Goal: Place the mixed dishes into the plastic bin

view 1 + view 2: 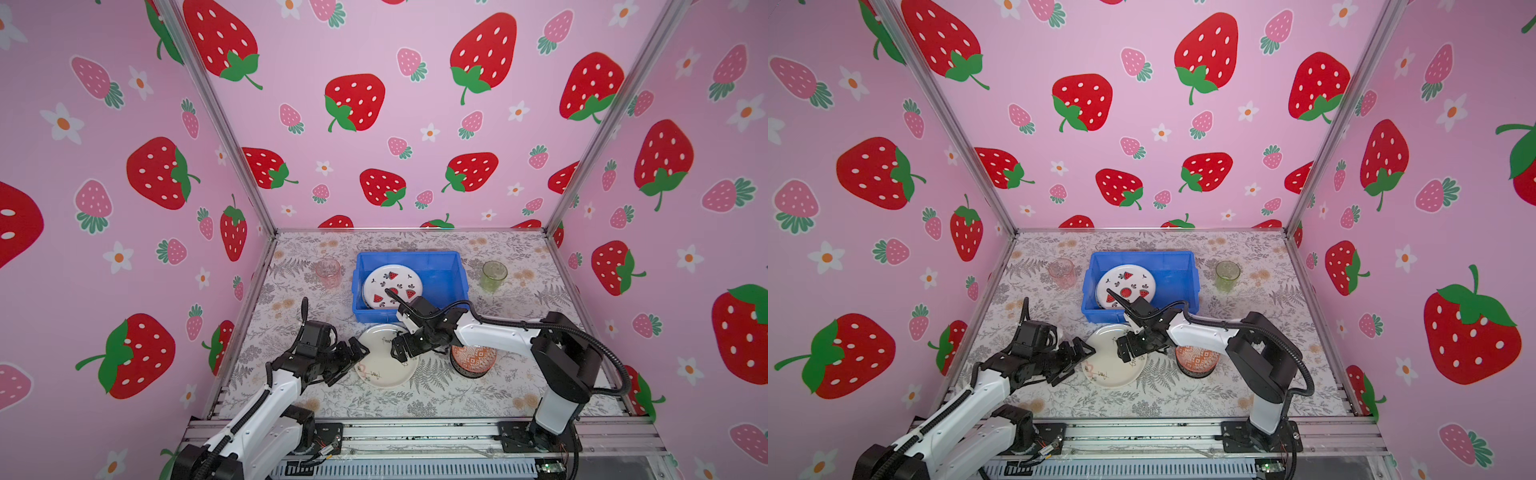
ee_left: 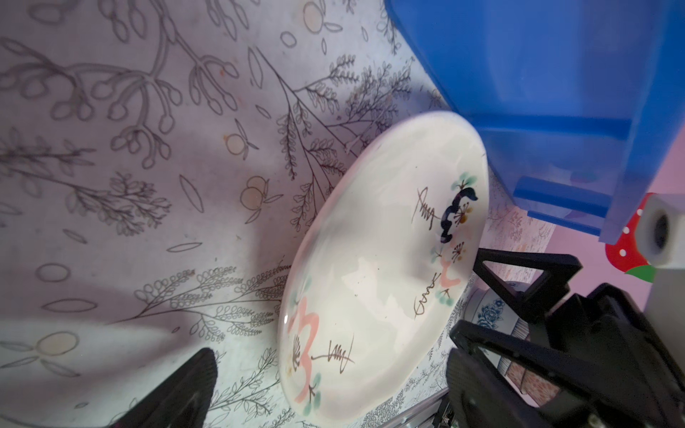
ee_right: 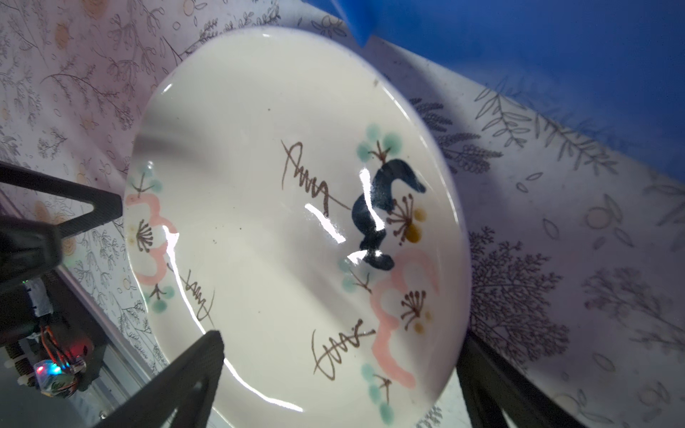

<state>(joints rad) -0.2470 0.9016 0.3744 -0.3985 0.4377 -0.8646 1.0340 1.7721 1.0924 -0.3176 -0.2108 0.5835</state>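
The cream plate (image 1: 386,368) lies between left tool (image 1: 351,360) and right tool (image 1: 401,352), both wide; we should pinch its rim squarely.

A cream floral plate (image 3: 281,229) is seen lying on the leaf-printed bench (image 3: 574,259), painted with pink blossoms, teal dots, brown scribbles and one dark blue stroke. The right gripper (image 3: 341,337) is held above it with jaws spread wide: one black finger (image 3: 185,381) is seen over the plate's face, the other just outside its rim. The blue plastic bin (image 3: 537,55) is seen just beside the plate.
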